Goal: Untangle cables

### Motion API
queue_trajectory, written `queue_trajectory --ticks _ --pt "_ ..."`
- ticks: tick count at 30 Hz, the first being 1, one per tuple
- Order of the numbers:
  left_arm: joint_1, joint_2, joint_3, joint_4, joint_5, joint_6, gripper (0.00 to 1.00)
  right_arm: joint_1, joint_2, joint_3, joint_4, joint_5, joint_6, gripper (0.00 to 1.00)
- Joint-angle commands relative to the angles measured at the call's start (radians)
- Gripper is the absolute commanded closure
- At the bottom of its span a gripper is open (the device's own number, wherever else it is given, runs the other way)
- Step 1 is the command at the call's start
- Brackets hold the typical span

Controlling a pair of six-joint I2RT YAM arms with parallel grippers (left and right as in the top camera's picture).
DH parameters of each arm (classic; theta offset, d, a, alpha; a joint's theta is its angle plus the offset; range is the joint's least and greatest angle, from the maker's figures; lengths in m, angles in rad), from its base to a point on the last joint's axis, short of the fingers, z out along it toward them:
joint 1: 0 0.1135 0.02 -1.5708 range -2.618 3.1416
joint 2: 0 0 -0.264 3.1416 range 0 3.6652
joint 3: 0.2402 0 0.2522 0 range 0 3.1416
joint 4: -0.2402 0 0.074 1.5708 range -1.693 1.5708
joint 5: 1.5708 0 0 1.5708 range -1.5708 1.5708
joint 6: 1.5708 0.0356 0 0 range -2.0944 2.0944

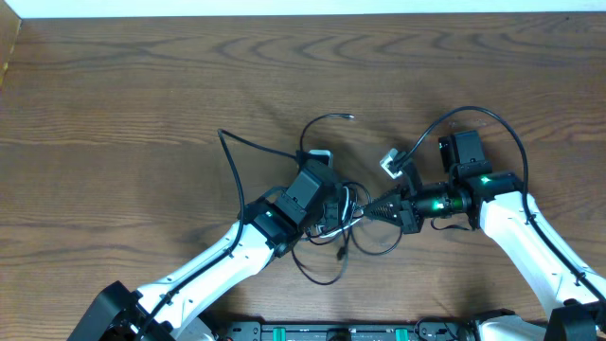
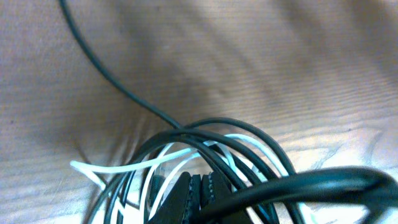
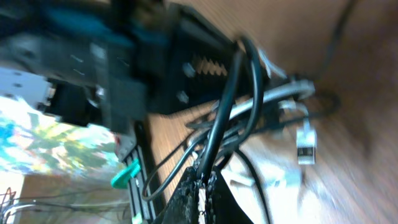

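Note:
The black cable (image 1: 233, 167) and the white cable (image 1: 329, 227) lie knotted in a small heap at the table's middle front. Both grippers meet there tip to tip. My left gripper (image 1: 341, 205) comes in from the lower left; in its wrist view its jaws (image 2: 202, 185) are pressed together among black loops (image 2: 249, 130) and white strands (image 2: 118, 168), with a black strand at the tips. From the right, my right gripper (image 1: 365, 210) is shut (image 3: 204, 178) on a black strand (image 3: 226, 102), and something white shows between its pads. A white plug (image 1: 391, 161) lies just behind.
One black end (image 1: 349, 116) curls away behind the heap, and a long black loop reaches left to about (image 1: 221, 134). A thicker black arm cable (image 1: 492, 118) arches over the right wrist. A black rail (image 1: 350, 332) runs along the table's front edge.

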Motion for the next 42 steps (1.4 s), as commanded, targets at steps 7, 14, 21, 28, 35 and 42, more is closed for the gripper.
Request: queue_trajectory --ticks 7,14,21,28,35,42 --pt "0.008 0.002 0.003 -0.076 -0.006 -0.005 0.93 -0.126 -0.01 0.007 0.147 -0.516 -0.042 0.99" --pt "0.008 0.002 0.003 -0.075 -0.006 -0.005 0.92 -0.209 -0.012 0.008 0.199 -0.433 0.014 0.9" --pt "0.008 0.002 0.003 -0.075 -0.006 -0.004 0.92 -0.158 -0.011 0.008 0.175 -0.003 0.021 0.6" --pt "0.008 0.015 0.003 -0.022 0.156 0.126 0.93 -0.07 -0.01 0.008 0.183 0.342 0.066 0.63" --pt "0.008 0.096 0.003 0.0 0.287 0.134 0.93 -0.062 -0.01 0.007 0.185 0.363 0.064 0.63" --pt "0.047 0.133 0.003 -0.001 0.245 0.069 0.93 -0.019 -0.008 -0.021 0.228 0.367 0.02 0.62"
